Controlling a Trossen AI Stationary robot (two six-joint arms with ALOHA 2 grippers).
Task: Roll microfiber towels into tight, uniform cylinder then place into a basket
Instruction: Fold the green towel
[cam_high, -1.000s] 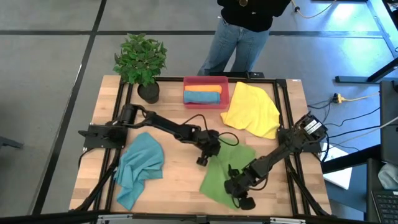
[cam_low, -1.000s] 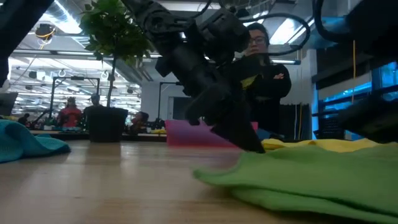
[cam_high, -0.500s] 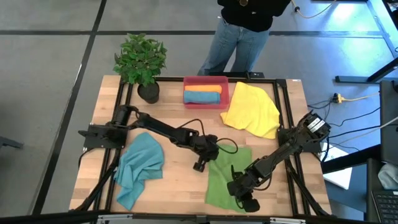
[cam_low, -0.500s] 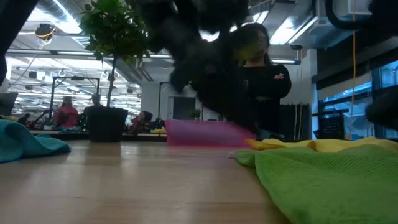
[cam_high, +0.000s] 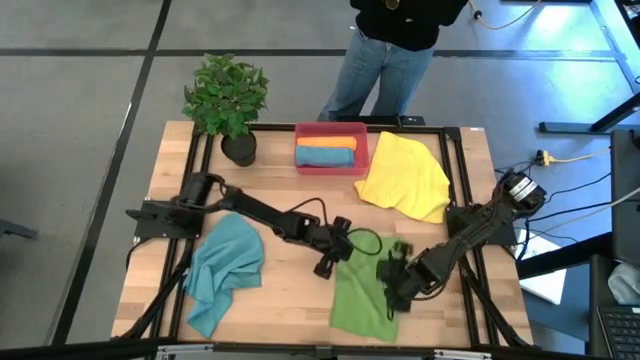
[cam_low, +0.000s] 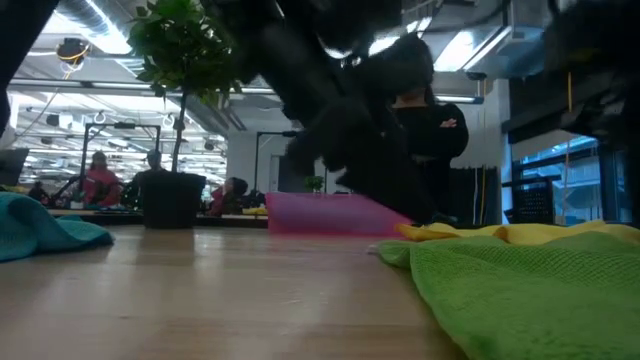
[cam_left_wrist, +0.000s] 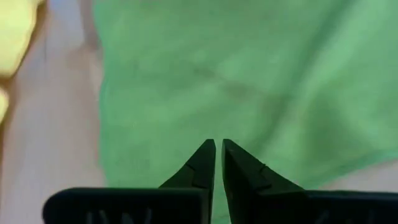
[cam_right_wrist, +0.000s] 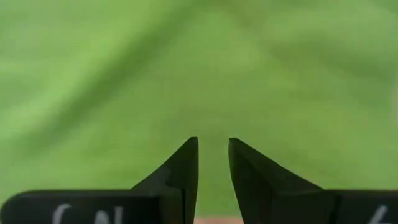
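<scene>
High view: soft green microfiber towel (cam_high: 362, 295) lies flat at bench (cam_high: 290, 300) near-centre, prob. spread for rolling. Left pincer (cam_high: 326, 268), narrow and empty, at its left edge; right pincer (cam_high: 395, 298), slightly parted, empty, over its right. Red-pink plastic basket (cam_high: 331, 130) far-centre holds two rolls.

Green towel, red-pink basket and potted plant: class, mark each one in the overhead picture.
green towel (cam_high: 358, 295), high view, middle of the cloth
basket (cam_high: 363, 150), high view, right wall
potted plant (cam_high: 226, 95), high view, leaves
</scene>
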